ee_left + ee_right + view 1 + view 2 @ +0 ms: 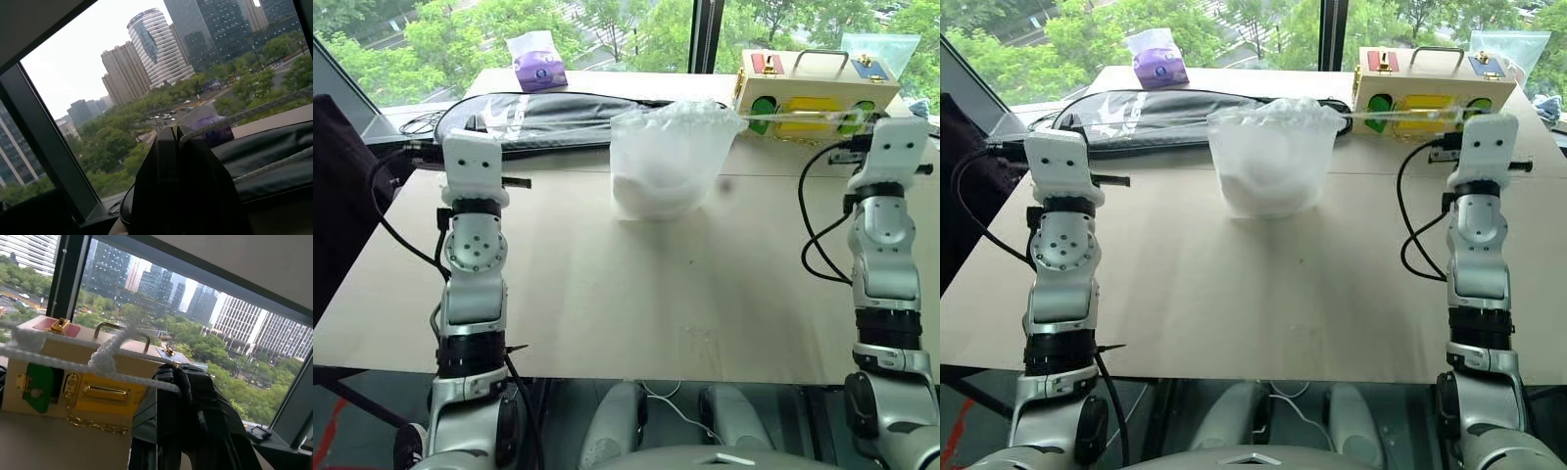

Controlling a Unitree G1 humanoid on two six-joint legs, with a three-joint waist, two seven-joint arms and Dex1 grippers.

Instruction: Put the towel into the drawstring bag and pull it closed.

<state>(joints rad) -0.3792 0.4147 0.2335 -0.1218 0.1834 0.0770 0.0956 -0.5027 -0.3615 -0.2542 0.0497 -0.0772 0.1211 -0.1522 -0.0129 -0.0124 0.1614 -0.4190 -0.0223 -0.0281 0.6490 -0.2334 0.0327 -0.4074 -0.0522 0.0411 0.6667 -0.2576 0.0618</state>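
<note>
So the towel (1268, 181) is already down inside the drawstring bag (1271, 157), you can see it as a pale lump through the thin fabric near the bottom. The bag stands upright on the bench (1263, 284), about midway between the two grippers and a bit ahead of them.

Both arms are spread wide with a cord end each. The left gripper (176, 134) is pinched together on the left cord (244, 115), and the right gripper (171, 377) is clamped on the right cord (105, 363), knot sitting just off its tips. The cords run taut out to either side from the bag's mouth.

My read: stuffing is done, and it's in the cinching part. The top of the bag looks gathered and puckered but I can't tell if it's fully drawn tight, so probably a bit more pulling outward left, then letting go.

Other stuff around: a long black racket case (1185, 106) lies right behind the bag, a purple packet (1160, 67) sits beyond the left gripper, and a wooden latch box (1430, 90) just past the right gripper. The right cord passes right in front of that box, so I'd guess that's the thing most likely to snag. Nothing sits between the grippers and the bag.
</note>
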